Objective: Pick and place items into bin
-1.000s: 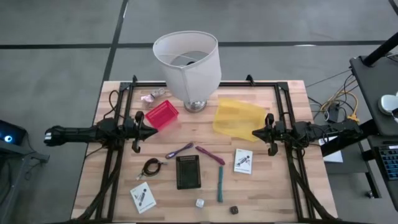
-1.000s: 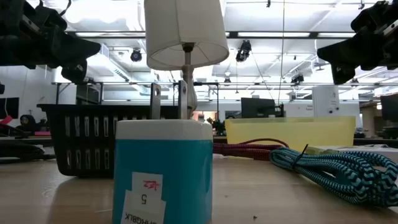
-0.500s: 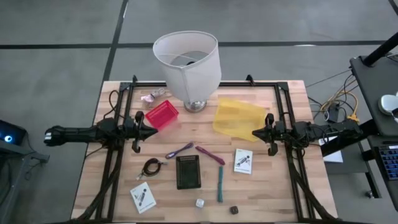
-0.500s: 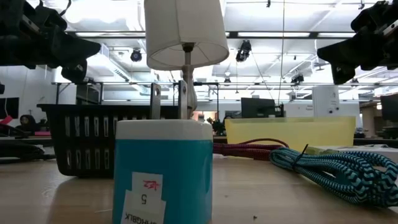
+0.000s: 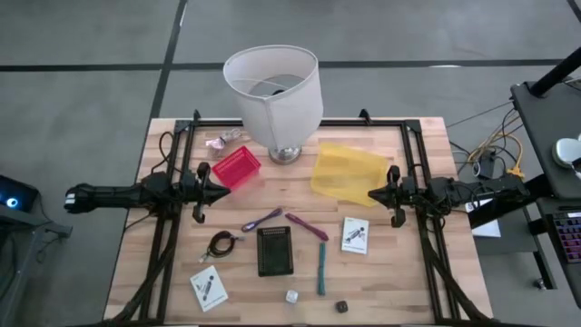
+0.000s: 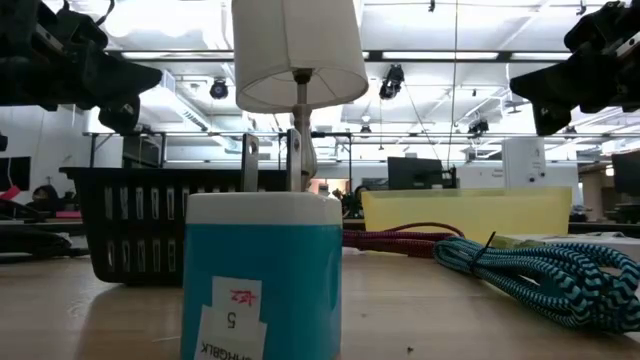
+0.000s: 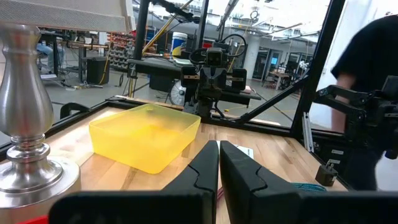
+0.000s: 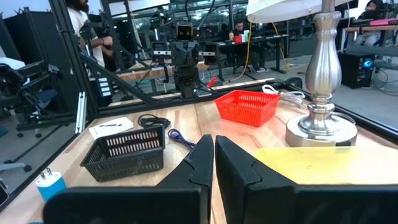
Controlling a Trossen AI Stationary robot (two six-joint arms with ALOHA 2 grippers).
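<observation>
My left gripper [image 5: 223, 192] hovers shut and empty over the table's left middle, beside a red basket [image 5: 236, 167]. My right gripper [image 5: 370, 194] hovers shut and empty at the right middle, by the near edge of the yellow bin [image 5: 348, 171]. On the table between them and toward the near edge lie two purple strips [image 5: 261, 219] [image 5: 306, 226], a black coiled cable [image 5: 221, 243], a teal stick [image 5: 320, 268], two white printed cards [image 5: 355, 234] [image 5: 209, 287], a white cube [image 5: 291, 296] and a dark cube [image 5: 341, 307]. Both grippers show shut in their wrist views [image 7: 219, 155] [image 8: 213, 149].
A large white-shaded lamp [image 5: 275, 91] stands at the far middle on a silver base [image 7: 28, 143]. A black basket [image 5: 274, 251] sits at the centre near side. A pink wrapper [image 5: 222, 139] lies at the far left. People stand beyond the table [image 7: 367, 93] [image 8: 81, 25].
</observation>
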